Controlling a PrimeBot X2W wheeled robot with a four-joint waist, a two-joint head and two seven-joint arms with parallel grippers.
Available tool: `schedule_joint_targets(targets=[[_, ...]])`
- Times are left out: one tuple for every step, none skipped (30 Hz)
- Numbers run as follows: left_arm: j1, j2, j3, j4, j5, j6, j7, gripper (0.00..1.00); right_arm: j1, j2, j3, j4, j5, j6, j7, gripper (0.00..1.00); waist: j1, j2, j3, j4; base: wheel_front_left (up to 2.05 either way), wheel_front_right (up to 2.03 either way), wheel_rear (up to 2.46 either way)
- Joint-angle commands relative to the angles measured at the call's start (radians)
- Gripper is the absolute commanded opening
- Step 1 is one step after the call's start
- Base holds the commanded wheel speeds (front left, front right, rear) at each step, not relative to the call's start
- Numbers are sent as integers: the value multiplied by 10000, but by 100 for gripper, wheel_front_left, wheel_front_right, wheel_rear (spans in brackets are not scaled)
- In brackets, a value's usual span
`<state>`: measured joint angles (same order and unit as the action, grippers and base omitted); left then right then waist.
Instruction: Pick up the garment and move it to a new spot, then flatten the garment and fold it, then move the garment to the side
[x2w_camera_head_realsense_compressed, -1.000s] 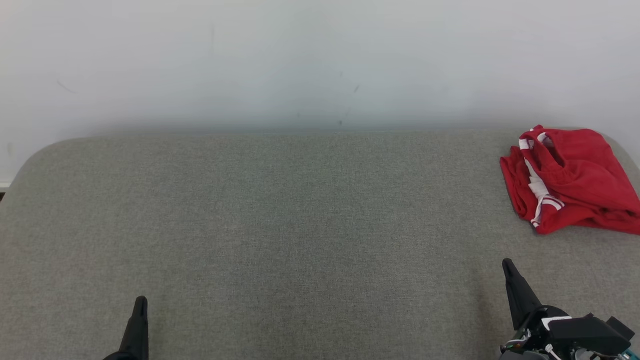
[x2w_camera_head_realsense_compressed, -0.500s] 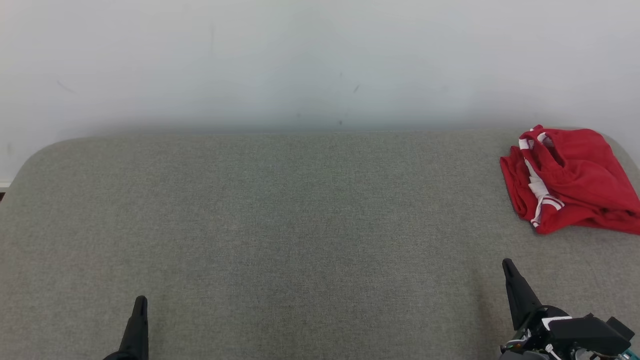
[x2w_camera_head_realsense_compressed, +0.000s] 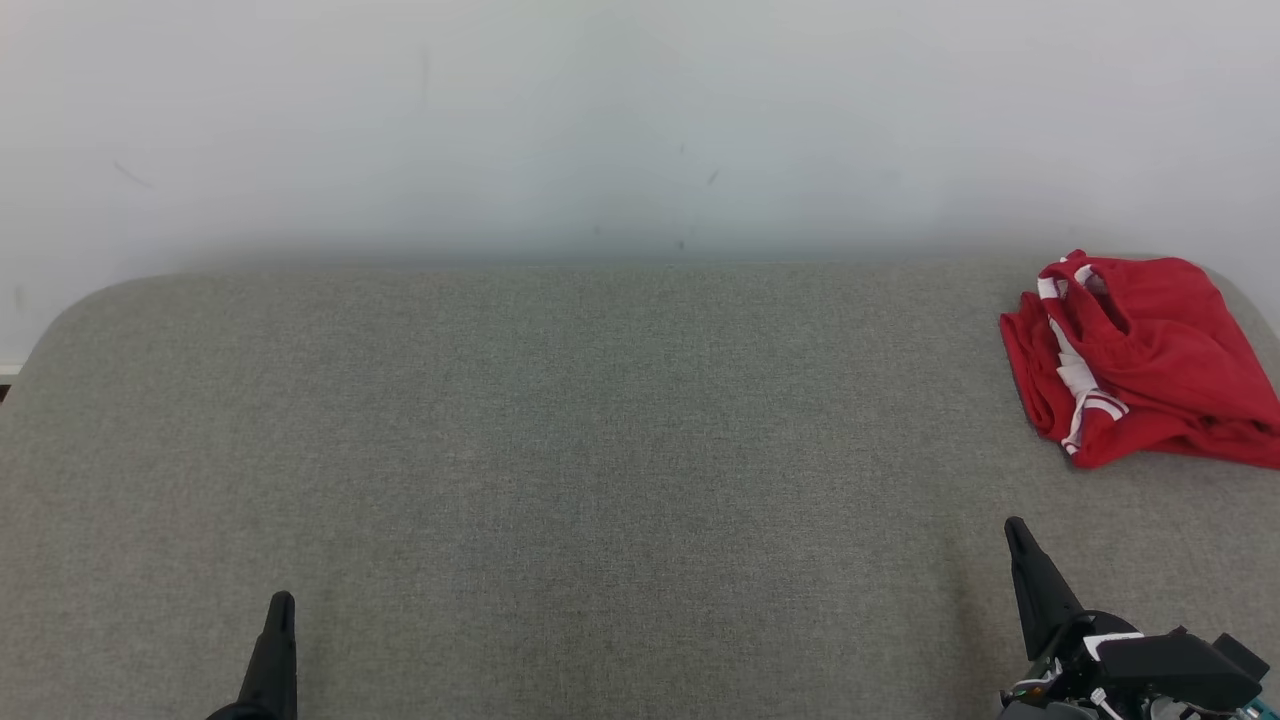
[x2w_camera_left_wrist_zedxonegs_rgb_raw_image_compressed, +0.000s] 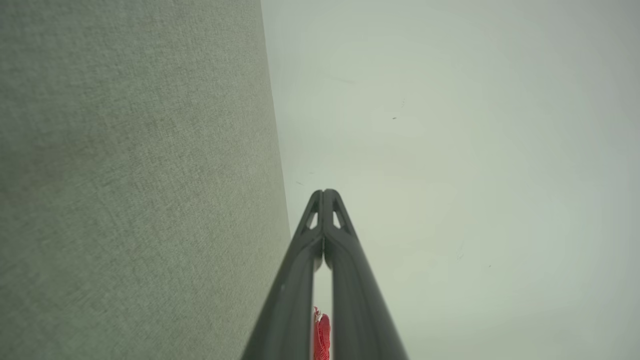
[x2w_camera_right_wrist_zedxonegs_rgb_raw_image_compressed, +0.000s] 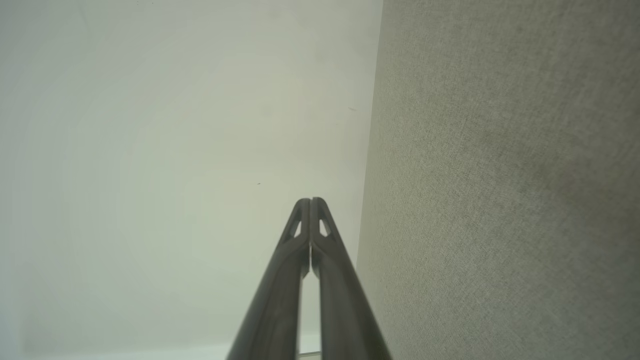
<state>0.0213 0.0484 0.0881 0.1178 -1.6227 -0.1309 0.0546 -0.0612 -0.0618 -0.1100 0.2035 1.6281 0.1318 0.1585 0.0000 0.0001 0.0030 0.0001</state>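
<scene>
Garment (x2w_camera_head_realsense_compressed: 1140, 360), red with white trim, is seen bunched on the grey cushion (x2w_camera_head_realsense_compressed: 600, 450). The left gripper (x2w_camera_head_realsense_compressed: 282, 600), fingers pressed together and empty, is held well apart from it. The right gripper (x2w_camera_head_realsense_compressed: 1015, 527), likewise pinched on nothing, is placed nearer, with the garment ahead and to its right. No lettering is seen.

garment (x2w_camera_head_realsense_compressed: 1150, 350): 1 | left claw (x2w_camera_head_realsense_compressed: 282, 602), right claw (x2w_camera_head_realsense_compressed: 1015, 527): 2 | grey surface (x2w_camera_head_realsense_compressed: 600, 450): 1

Open grey tabletop (x2w_camera_head_realsense_compressed: 600, 450) spans the frame's left and centre. The red garment (x2w_camera_head_realsense_compressed: 1140, 360) bunched at the right edge and the wall (x2w_camera_head_realsense_compressed: 640, 120) along the top block passage.
</scene>
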Motion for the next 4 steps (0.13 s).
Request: schedule_joint_targets(targets=[[-18,33,24,-38,-78,-12,31,0,-51,31,-16,-25,-20,-21,31,0,0,-1,0,0,0,0,0],[-18,33,24,-38,-78,-12,31,0,-52,32,-18,-25,-23,-21,35,0,0,-1,0,0,0,0,0],[-18,33,24,-39,-78,-12,31,0,-52,35,-21,-24,-27,-21,36,0,0,-1,0,0,0,0,0],[-18,33,24,-39,-78,-12,31,0,-52,35,-21,-24,-27,-21,36,0,0,-1,0,0,0,0,0]])
